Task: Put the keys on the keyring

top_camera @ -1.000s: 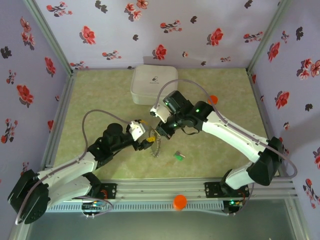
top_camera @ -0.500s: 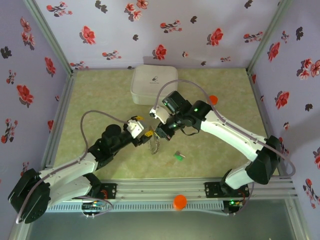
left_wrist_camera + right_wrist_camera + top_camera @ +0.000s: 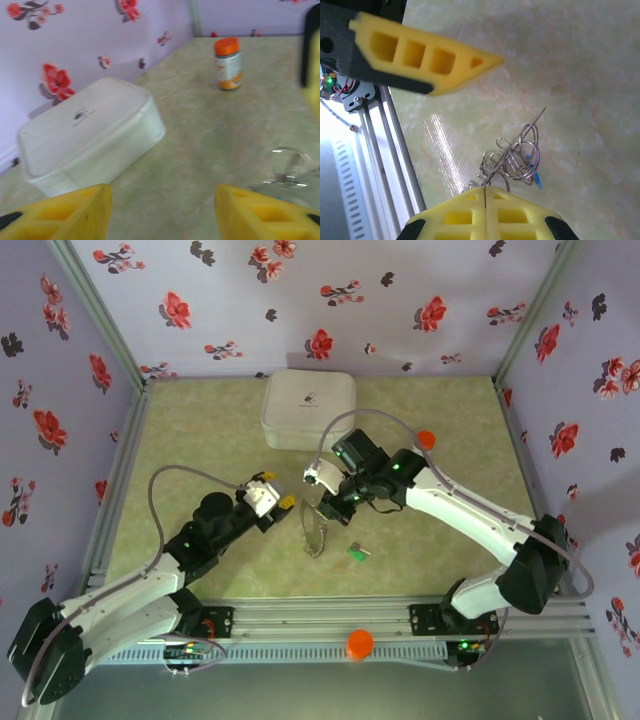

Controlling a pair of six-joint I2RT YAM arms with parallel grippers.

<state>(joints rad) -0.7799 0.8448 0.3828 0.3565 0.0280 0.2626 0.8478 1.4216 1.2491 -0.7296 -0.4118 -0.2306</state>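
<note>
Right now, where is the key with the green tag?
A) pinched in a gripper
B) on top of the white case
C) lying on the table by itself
C: the green-tagged key lies alone on the table, with nothing gripping it.

Top overhead, whole table (image 3: 200, 430) – left wrist low, shares white case (image 3: 85, 135); right close, downward

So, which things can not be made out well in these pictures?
- Blue key, right wrist view: mostly behind the keyring loops; whether it is threaded on is unclear.
- Green key, top view: too small to see its blade.
- Keyring, left wrist view: blurred, cut by the right edge.
- Grip spot of the right end effector: covered by its own fingers.
</note>
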